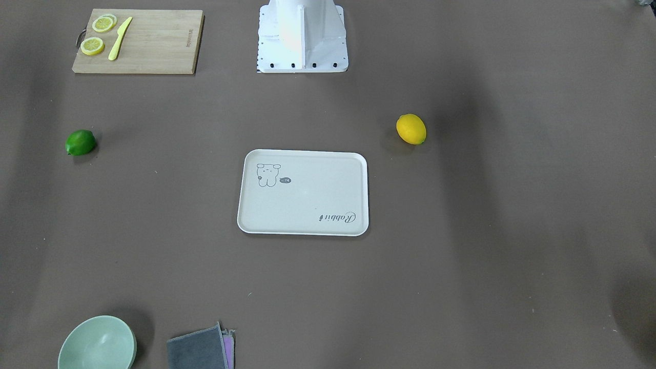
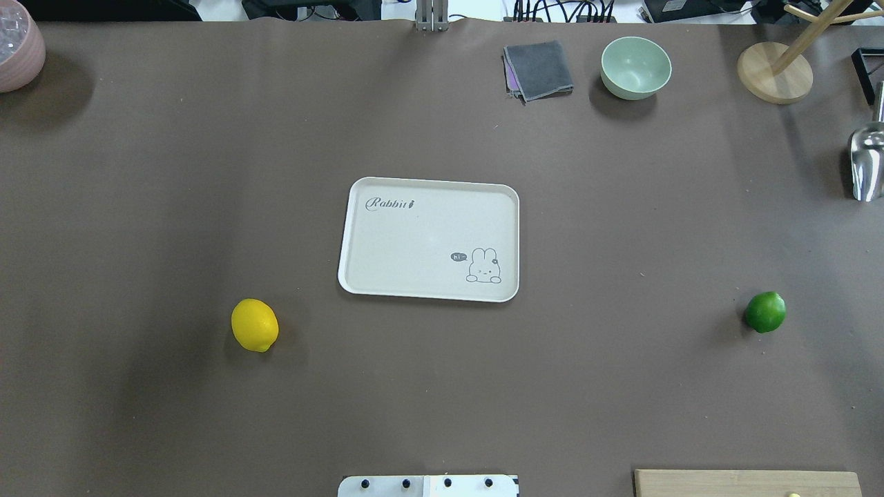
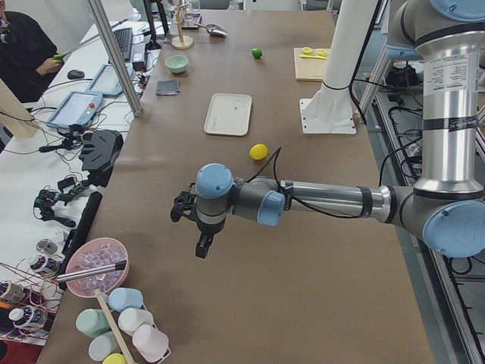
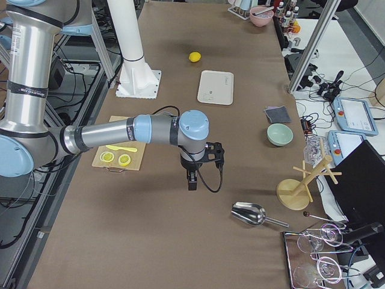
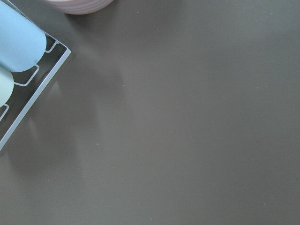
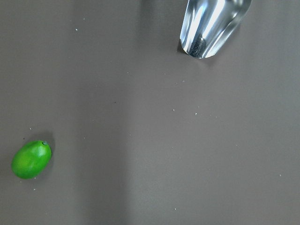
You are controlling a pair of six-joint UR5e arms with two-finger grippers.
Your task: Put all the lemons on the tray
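Note:
The yellow lemon (image 2: 255,324) lies on the brown table, left of and nearer me than the tray (image 2: 428,238); it also shows in the front view (image 1: 411,129). The green lemon (image 2: 765,312) lies far to the right, and shows at the lower left of the right wrist view (image 6: 31,159). The off-white tray (image 1: 302,205) is bare. My left gripper (image 3: 203,244) hangs over the table's left end, far from the yellow lemon (image 3: 258,152). My right gripper (image 4: 192,179) hangs over the right end. Both show only in side views; I cannot tell whether they are open.
A cutting board (image 1: 154,43) with lemon slices and a knife sits near my base on the right. A green bowl (image 2: 635,67), grey cloth (image 2: 539,69), wooden stand (image 2: 773,72) and metal scoop (image 2: 867,162) line the far right. A pink bowl (image 2: 17,45) stands far left.

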